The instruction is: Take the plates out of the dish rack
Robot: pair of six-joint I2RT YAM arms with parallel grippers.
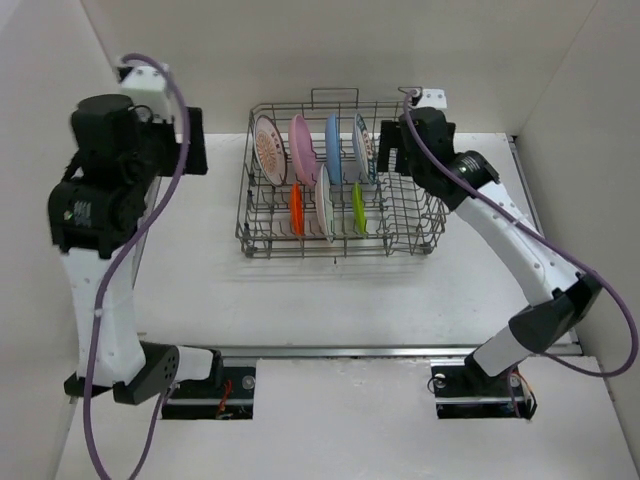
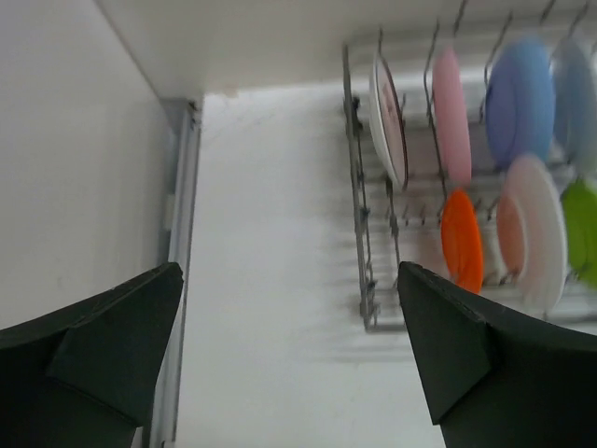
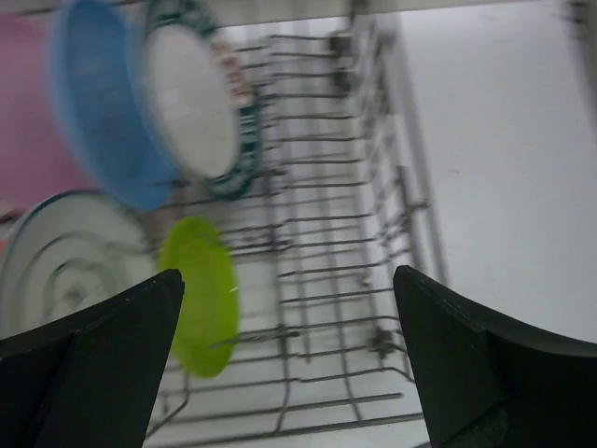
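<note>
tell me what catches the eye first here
The grey wire dish rack mid-table, filled with upright plates: pink, blue, orange and lime green stand out. The right gripper hangs open at the rack's far right corner; the left gripper, also open, is off to the rack's left.

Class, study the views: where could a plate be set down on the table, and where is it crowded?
Bare table runs in front of the dish rack, up to the arm bases, and left of it, under the left gripper. Crowded: the plates stand packed in the rack, with the right gripper beside them.
</note>
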